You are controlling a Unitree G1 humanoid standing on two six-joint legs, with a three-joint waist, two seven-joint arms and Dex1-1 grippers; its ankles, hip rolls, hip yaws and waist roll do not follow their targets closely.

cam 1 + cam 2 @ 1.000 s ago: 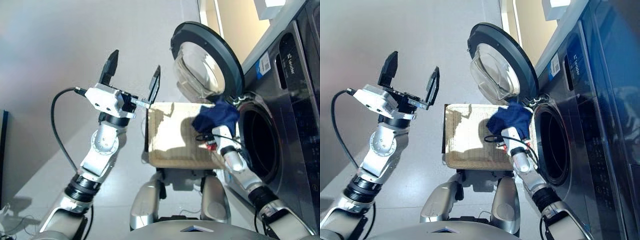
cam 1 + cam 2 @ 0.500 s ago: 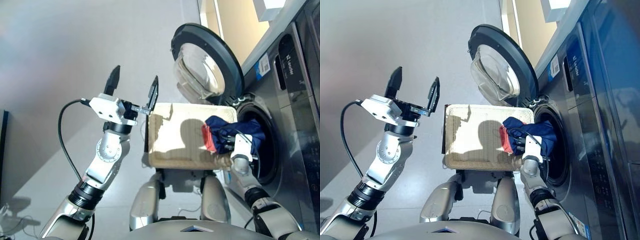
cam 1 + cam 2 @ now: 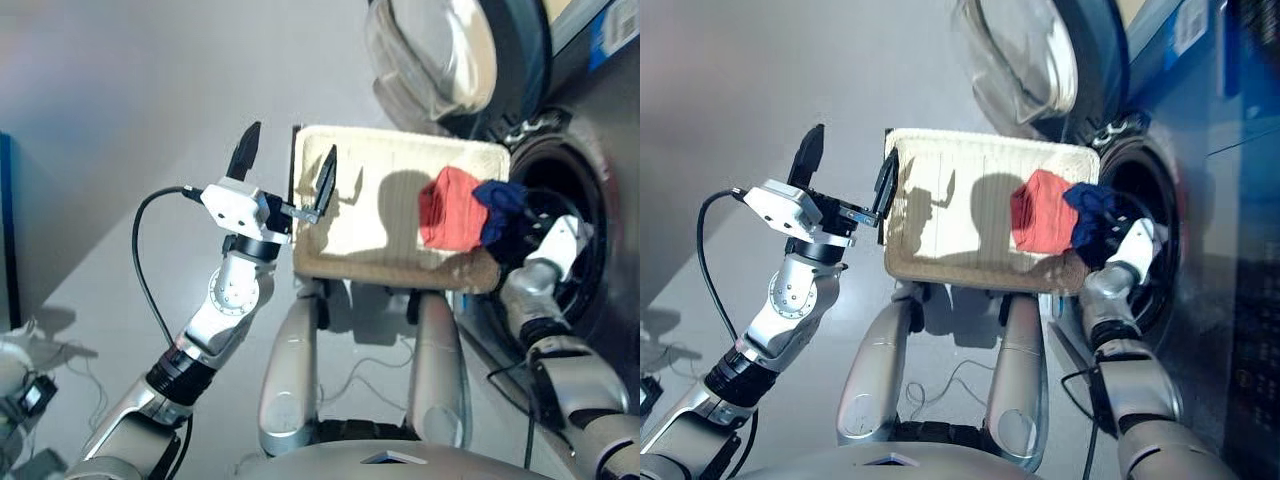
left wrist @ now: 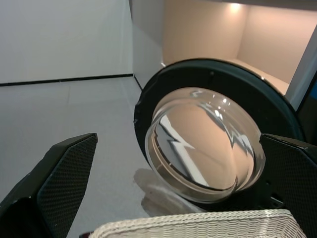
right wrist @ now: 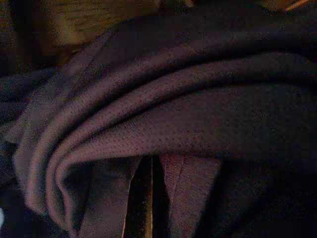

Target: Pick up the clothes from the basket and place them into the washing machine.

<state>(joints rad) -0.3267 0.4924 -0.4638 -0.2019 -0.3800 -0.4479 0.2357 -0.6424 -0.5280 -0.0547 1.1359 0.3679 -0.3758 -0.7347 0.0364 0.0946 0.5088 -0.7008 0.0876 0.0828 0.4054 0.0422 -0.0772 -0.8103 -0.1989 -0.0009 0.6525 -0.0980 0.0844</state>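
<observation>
Grey floor (image 3: 120, 100) across the left and top of the head views; dark washing machine (image 3: 600, 130) down the right edge, its round glass door (image 4: 205, 144) swung open at upper right. Cream basket (image 3: 370, 190) at centre frame, just left of the drum hole (image 3: 570, 200). Red-orange garment (image 3: 447, 205) bunched on the basket's right end, touching a navy garment (image 3: 500, 200) that hangs over the rim into the drum mouth. Black garment not made out anywhere.

Left pincer (image 3: 287, 178) raised at centre left, beside the basket's left edge, spread wide, holding nothing; through its wrist view, both black fingers (image 4: 64, 178) far apart with the door between them and the basket rim (image 4: 198, 225) low in frame.

Right pincer (image 3: 545, 225) at the drum mouth, right of the navy cloth, mostly hidden; cannot tell whether open or closed. Right wrist view filled with dark folded cloth (image 5: 163, 114).
</observation>
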